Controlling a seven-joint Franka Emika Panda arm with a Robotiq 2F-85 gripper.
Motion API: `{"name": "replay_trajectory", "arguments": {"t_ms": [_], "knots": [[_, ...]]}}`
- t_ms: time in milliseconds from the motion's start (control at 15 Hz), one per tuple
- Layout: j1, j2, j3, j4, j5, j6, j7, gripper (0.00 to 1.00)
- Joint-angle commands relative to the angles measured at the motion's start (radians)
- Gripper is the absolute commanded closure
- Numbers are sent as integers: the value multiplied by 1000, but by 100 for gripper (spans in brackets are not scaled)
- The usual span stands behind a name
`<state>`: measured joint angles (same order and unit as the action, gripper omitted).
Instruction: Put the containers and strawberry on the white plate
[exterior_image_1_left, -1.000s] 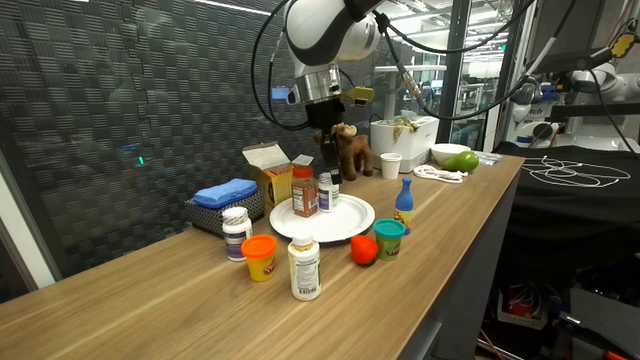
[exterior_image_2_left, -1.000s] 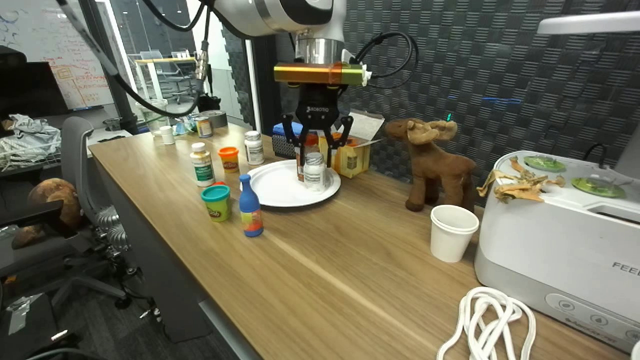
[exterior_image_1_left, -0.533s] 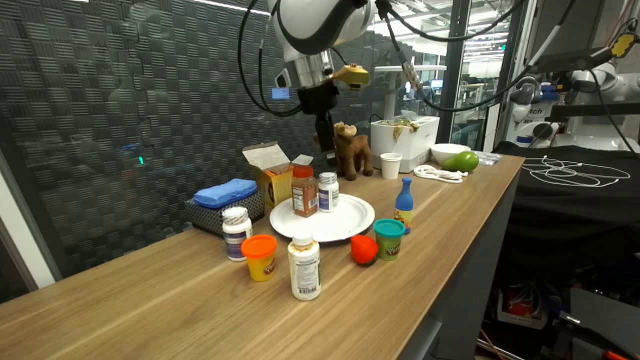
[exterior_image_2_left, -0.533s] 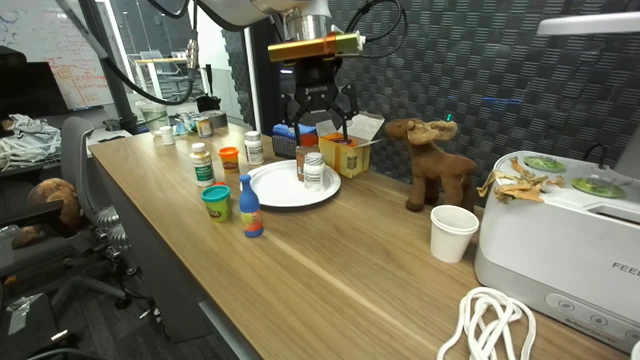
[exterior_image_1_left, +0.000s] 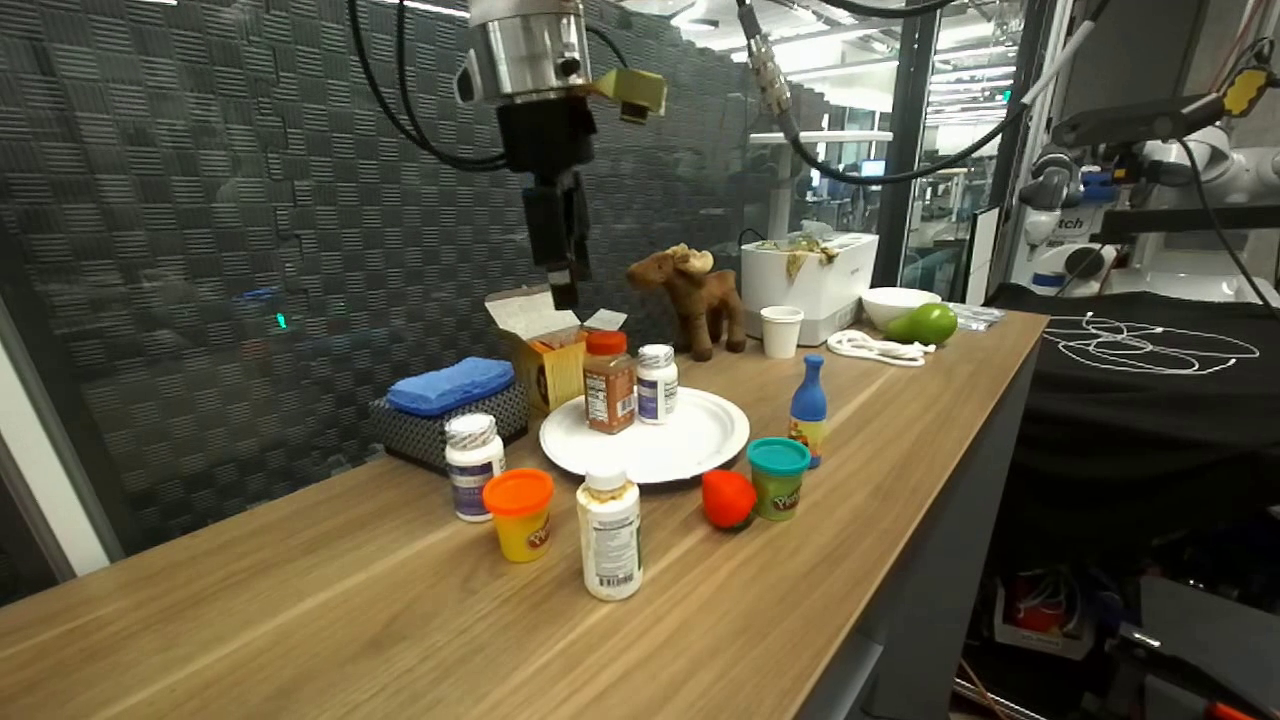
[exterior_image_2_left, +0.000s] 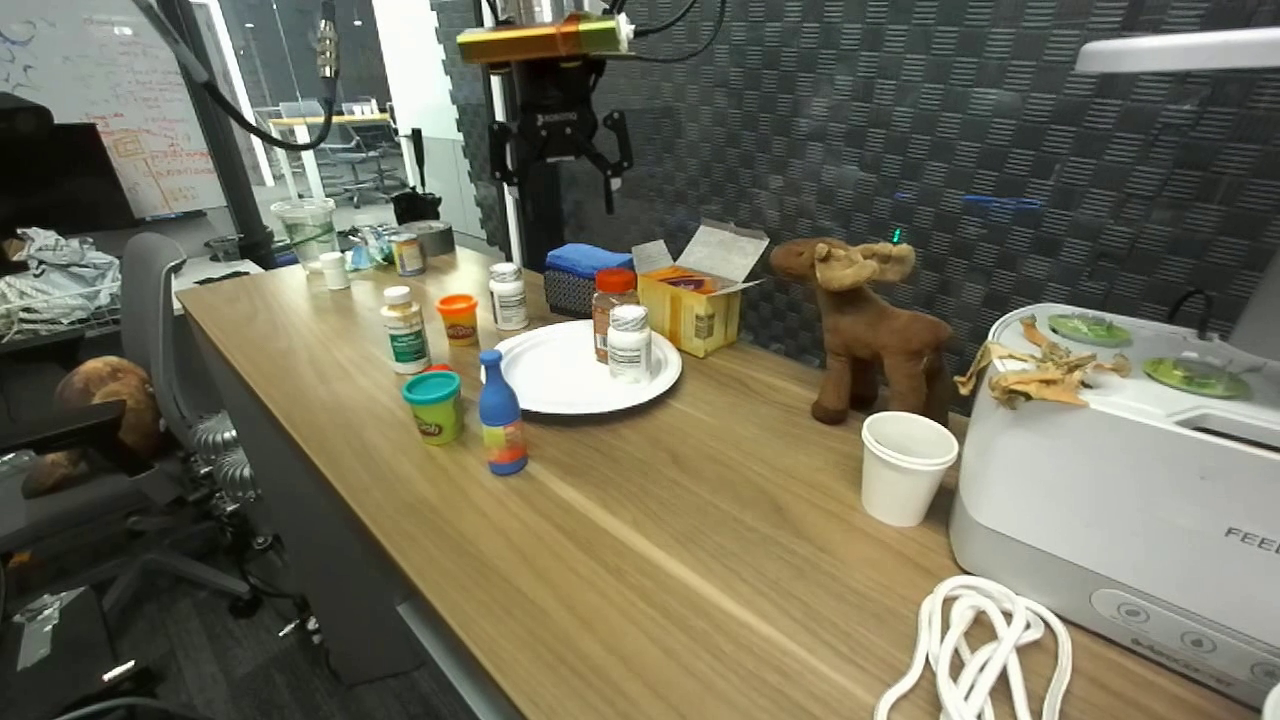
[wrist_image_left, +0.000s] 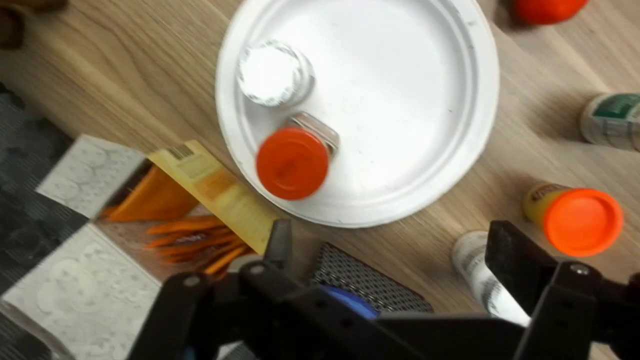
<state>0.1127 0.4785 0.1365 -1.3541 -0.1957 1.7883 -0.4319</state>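
The white plate (exterior_image_1_left: 700, 445) carries a red-lidded spice jar (exterior_image_1_left: 609, 392) and a small white bottle (exterior_image_1_left: 657, 388), both upright and close together. On the wood in front stand a white bottle (exterior_image_1_left: 474, 470), an orange-lidded tub (exterior_image_1_left: 522, 520), a green-labelled white bottle (exterior_image_2_left: 405, 330) and a teal-lidded tub (exterior_image_1_left: 778, 482). Touching or almost touching that tub lies the red strawberry (exterior_image_1_left: 728, 498), mostly hidden in an exterior view but cut by the top edge in the wrist view. My gripper (wrist_image_left: 392, 237) hangs high above the table, its fingers wide apart with nothing between them.
A blue bottle (exterior_image_1_left: 808, 412) stands right of the plate. Behind it are an open yellow box (exterior_image_2_left: 690, 310), a dark woven box with a blue cloth (exterior_image_1_left: 450, 387), a plush moose (exterior_image_2_left: 870, 330), paper cups (exterior_image_2_left: 905, 468) and a white appliance (exterior_image_2_left: 1130, 520).
The gripper has opened and let go of the small white bottle, which stays on the plate. It has risen and moved away from the plate, towards the woven box's side.
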Motion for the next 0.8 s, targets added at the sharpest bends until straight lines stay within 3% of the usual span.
{"name": "replay_trajectory", "arguments": {"t_ms": [0,667,733], "knots": [[17,12,8,27,20,-25,0,0],[17,20,6,28,22,-33,2,0],[36,20,-4,30,-1,-32,56,0]]}}
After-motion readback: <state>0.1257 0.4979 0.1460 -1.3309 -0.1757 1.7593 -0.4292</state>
